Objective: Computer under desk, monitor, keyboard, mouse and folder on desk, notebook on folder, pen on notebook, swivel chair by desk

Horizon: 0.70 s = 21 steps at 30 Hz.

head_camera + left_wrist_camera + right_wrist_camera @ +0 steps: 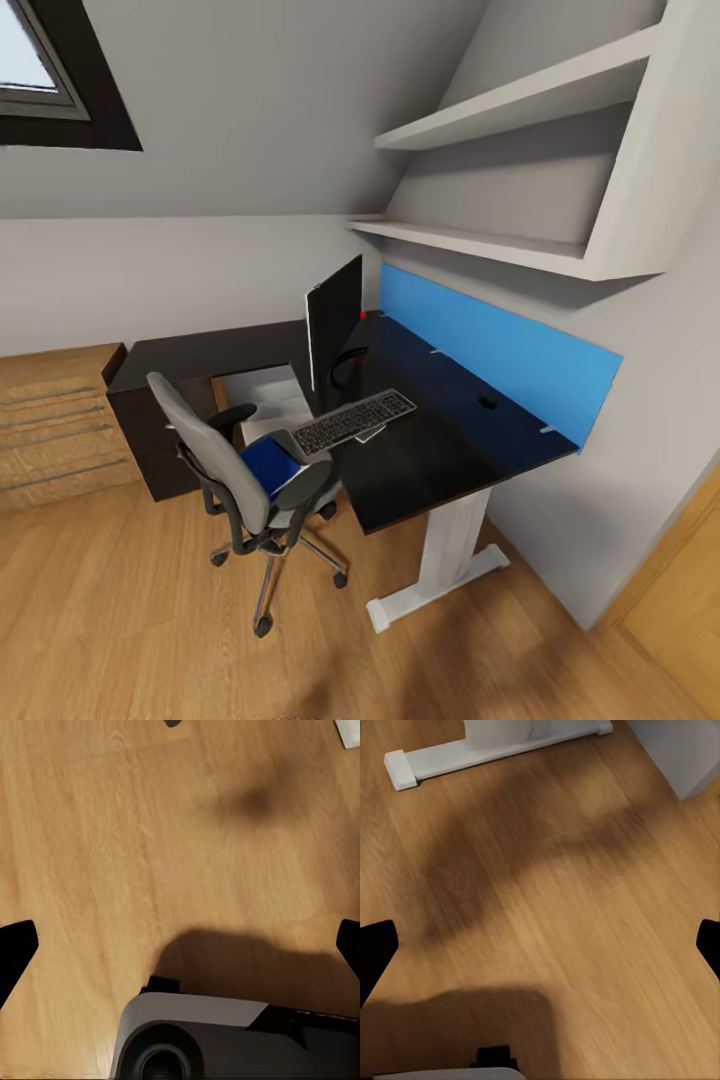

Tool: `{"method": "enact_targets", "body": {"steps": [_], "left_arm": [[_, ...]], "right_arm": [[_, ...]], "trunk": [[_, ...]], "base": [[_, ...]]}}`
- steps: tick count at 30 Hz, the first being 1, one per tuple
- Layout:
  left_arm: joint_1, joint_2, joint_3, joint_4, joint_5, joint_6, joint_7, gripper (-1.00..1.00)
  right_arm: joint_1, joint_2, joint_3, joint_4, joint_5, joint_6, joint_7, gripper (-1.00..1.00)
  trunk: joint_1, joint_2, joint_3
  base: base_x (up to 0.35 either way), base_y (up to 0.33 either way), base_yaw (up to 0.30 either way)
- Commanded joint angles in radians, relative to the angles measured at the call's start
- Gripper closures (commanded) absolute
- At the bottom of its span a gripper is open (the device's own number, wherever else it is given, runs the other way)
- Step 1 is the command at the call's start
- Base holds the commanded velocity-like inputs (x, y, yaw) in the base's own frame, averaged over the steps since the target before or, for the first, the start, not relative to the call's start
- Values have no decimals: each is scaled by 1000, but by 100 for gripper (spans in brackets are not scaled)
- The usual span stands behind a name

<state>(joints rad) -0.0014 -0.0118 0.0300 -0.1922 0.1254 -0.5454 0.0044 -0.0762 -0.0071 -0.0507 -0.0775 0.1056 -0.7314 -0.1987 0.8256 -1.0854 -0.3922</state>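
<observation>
Both your pincers point at bare oak floor, well short of the desk. Left gripper and right gripper: fingertips at opposite frame edges, spread wide, holding nothing. Folder lies on the swivel chair seat. Keyboard overhangs the desk edge beside the monitor; mouse sits near the blue panel.

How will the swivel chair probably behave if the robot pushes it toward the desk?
The swivel chair stands on castors on a smooth plank floor, so it will probably roll easily. Its seat sits on a single column, so an off-centre push may spin it. The blue folder lying loose on its seat might slide.
</observation>
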Motion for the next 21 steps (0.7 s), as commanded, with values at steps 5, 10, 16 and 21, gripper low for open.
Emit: {"method": "enact_targets", "body": {"steps": [5,10,16,21], "left_arm": [[0,1,3,12,2,-4,0,-100],[0,1,3,13,2,-4,0,-100],[0,1,4,17,2,-4,0,-100],[0,1,3,27,2,-4,0,-100]], "right_arm": [[0,-1,-4,1,11,-2,-4,-100],[0,-1,-4,0,11,-2,-4,-100],[0,-1,-4,-1,12,-2,-4,-100],[0,-1,-4,0,12,-2,-4,-100]], "trunk": [[0,-1,-4],[0,-1,-5],[0,-1,-5],[0,-1,-3]], "base": [[-10,7,262],[-161,118,272],[-108,65,278],[-12,7,280]]}}
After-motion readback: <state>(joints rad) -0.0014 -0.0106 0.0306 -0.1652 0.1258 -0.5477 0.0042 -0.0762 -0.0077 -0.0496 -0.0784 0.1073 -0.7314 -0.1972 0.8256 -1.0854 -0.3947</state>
